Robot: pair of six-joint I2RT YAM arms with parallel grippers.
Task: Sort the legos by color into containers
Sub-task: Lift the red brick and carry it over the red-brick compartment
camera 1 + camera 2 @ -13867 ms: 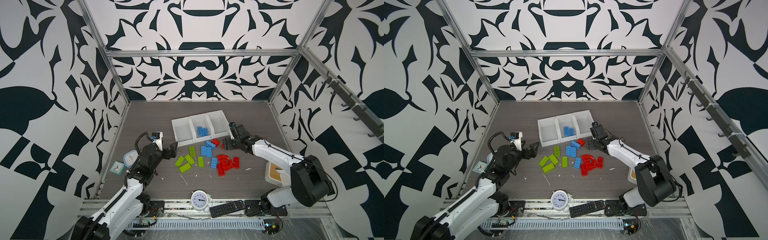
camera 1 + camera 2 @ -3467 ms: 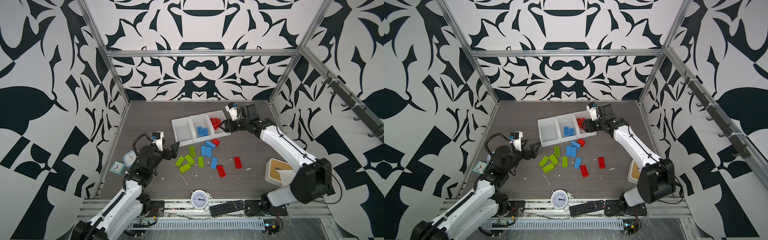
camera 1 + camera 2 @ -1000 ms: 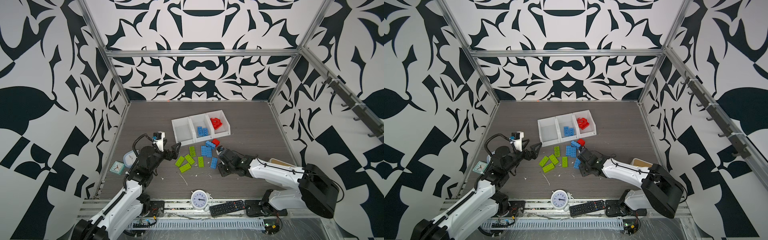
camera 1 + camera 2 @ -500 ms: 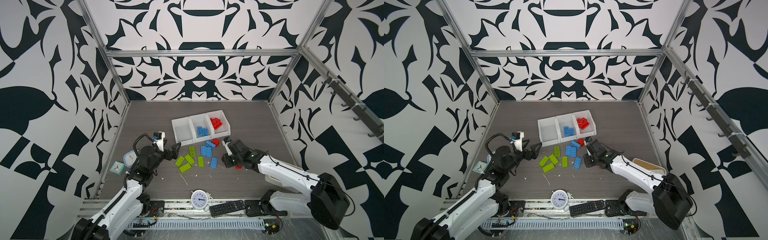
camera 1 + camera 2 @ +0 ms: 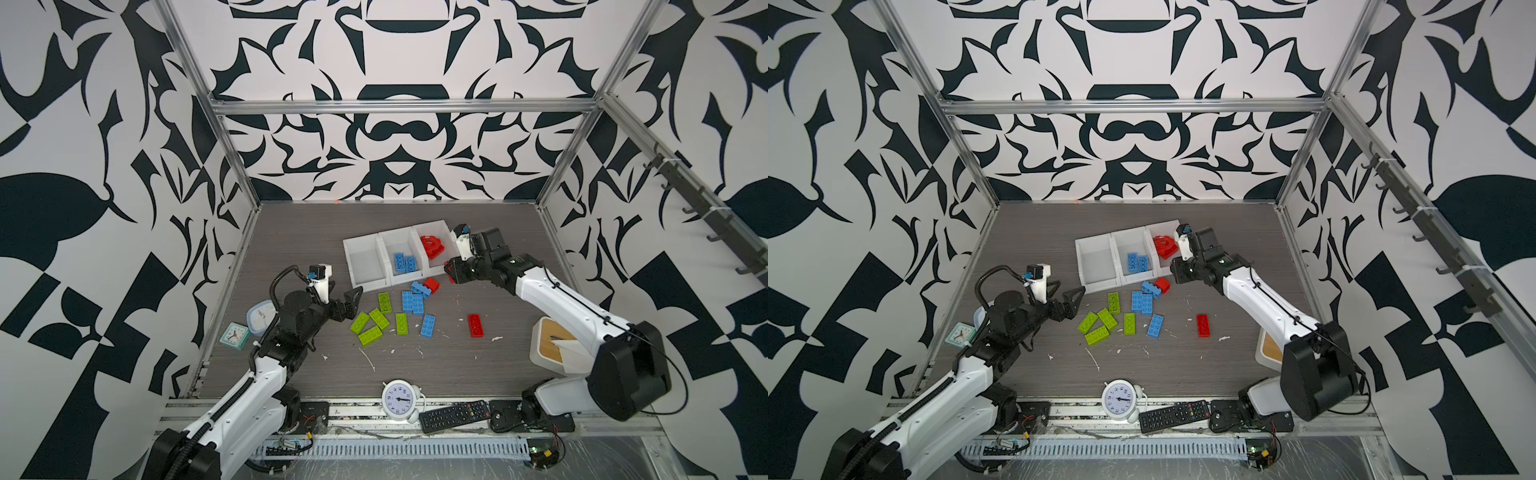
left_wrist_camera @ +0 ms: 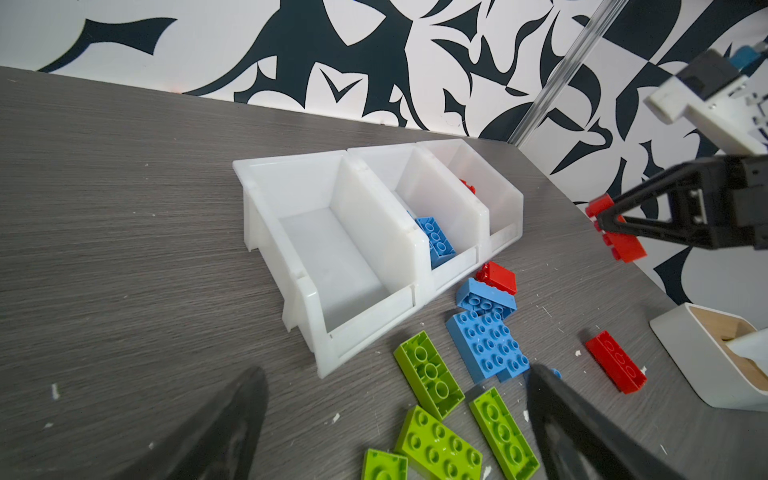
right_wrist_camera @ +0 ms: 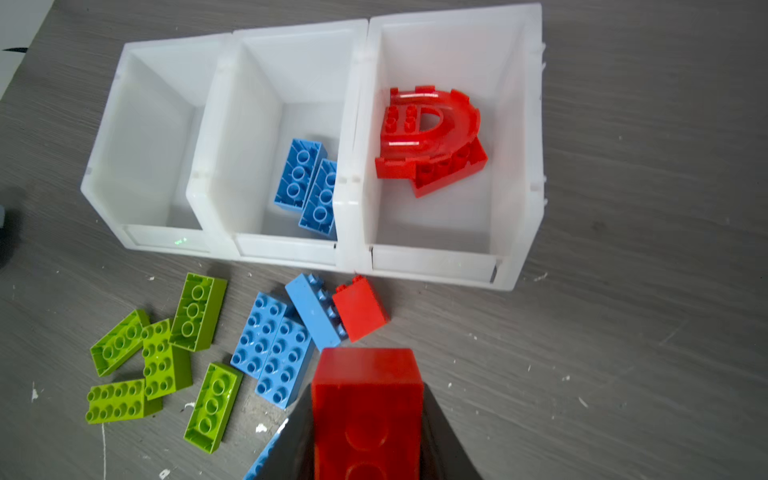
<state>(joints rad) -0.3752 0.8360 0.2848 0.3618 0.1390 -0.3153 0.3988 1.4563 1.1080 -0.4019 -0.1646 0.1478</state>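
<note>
We've got the right gripper (image 5: pixel 451 271) clamped on a red brick (image 7: pixel 365 399), held above the worktop just before the containers (image 7: pixel 353 124) near the back edge; the left gripper (image 5: pixel 347 304) gapes wide and empty beside the green bricks (image 5: pixel 376 322).

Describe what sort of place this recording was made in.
Probably a lab robot test cell, not a home: an aluminium frame holds black-and-white patterned panels around a table, and the left arm and right arm are mounted at its front edge.
</note>
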